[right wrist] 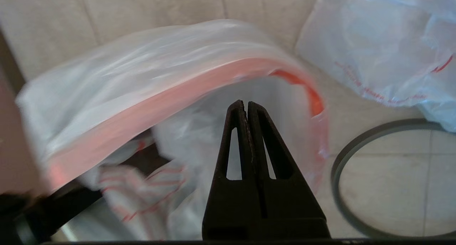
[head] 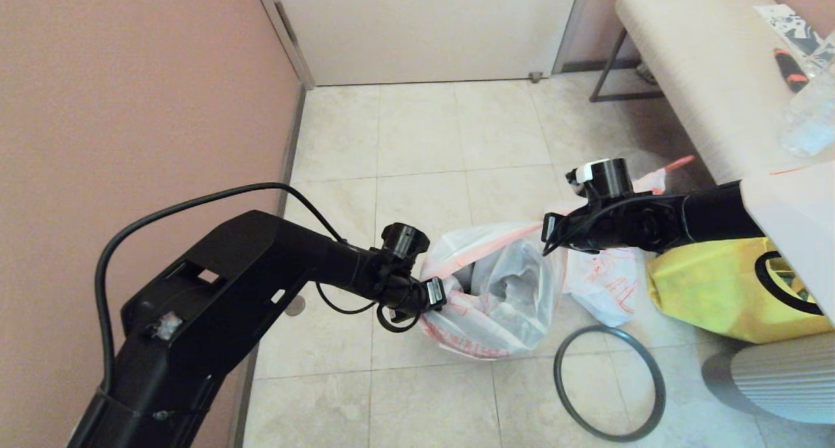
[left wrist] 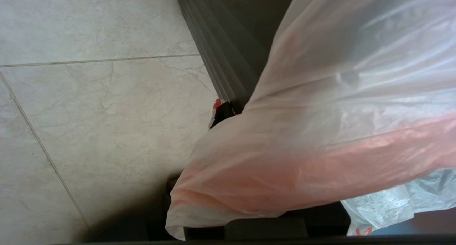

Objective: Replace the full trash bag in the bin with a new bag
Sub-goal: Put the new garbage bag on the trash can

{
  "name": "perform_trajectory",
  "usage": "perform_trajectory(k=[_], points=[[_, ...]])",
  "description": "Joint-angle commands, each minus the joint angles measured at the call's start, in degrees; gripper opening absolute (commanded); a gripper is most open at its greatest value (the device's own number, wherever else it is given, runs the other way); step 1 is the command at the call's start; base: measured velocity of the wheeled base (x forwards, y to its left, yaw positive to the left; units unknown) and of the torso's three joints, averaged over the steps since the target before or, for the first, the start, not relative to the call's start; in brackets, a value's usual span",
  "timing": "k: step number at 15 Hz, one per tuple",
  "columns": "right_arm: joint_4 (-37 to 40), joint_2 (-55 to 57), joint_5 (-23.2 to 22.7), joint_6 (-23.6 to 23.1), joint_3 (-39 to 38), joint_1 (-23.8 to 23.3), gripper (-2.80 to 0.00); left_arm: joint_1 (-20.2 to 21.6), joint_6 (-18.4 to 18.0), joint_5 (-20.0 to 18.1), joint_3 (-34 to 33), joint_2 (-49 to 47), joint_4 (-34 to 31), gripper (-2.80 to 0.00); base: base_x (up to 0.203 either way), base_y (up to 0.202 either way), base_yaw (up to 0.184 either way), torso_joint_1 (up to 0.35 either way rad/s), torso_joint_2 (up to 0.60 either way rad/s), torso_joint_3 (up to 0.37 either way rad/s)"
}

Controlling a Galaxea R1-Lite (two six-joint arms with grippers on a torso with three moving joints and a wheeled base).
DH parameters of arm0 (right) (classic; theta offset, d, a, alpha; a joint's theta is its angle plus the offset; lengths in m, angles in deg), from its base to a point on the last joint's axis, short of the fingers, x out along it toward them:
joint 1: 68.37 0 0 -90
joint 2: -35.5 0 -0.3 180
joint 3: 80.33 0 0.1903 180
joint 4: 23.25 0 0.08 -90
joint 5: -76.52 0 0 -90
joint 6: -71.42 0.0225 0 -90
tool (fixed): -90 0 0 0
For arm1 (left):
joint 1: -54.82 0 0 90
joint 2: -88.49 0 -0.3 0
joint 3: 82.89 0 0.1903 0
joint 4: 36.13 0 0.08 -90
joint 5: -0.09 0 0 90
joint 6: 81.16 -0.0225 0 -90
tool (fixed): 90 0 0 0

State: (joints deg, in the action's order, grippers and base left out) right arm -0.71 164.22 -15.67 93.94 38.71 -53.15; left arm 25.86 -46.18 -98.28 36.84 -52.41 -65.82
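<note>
The new bag (head: 502, 291) stands with its mouth open, held only by my left gripper, its pink-orange edge band arching up. My left gripper (head: 434, 296) is at the bag's left edge, with the plastic (left wrist: 320, 148) draped over its fingers and hiding them. My right gripper (head: 551, 229) (right wrist: 245, 103) is shut at the bag's right edge, its tips bare. A dark patch inside the bag is probably the bin (head: 464, 277); the rest is covered. The lumpy full trash bag (head: 603, 285) (right wrist: 384, 52) lies just right, behind the right arm. The grey hoop (head: 610, 383) (right wrist: 356, 156) lies flat on the floor.
A yellow tote (head: 724, 291) sits right of the full bag. A ribbed grey object (head: 770, 376) (left wrist: 228, 59) stands at the front right. A padded bench (head: 691, 63) runs along the right and a pink wall (head: 130, 109) along the left. Tiled floor (head: 424, 141) lies beyond.
</note>
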Motion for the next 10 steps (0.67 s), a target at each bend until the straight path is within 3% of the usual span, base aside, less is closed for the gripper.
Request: perform_trajectory(k=[1,6,8,9,10], points=[[0.45,-3.48,-1.19,0.09,-1.91,1.92,-2.8,0.05,0.27,-0.01,-0.13,0.42,0.04,-2.8,0.0,0.0,0.0,0.0,0.0,0.0],[6.49,-3.19,0.07,-1.11,-2.23,4.5,-2.8,0.08,1.08,2.67,0.65,0.54,0.47,-2.8,0.0,0.0,0.0,0.0,0.0,0.0],[10.63,-2.26,7.46,-1.14,-2.02,5.8,-2.8,0.53,3.05,4.12,0.33,0.54,2.95,-2.8,0.0,0.0,0.0,0.0,0.0,0.0],[11.56,-1.96,10.02,-1.03,-2.49,6.74,-2.8,1.1,4.22,4.67,0.23,0.54,3.99,-0.66,0.0,0.0,0.0,0.0,0.0,0.0],[11.59,-2.09,10.45,-0.87,-3.74,7.04,-2.8,1.57,4.57,4.6,0.23,0.45,4.2,0.0,0.0,0.0,0.0,0.0,0.0,0.0]])
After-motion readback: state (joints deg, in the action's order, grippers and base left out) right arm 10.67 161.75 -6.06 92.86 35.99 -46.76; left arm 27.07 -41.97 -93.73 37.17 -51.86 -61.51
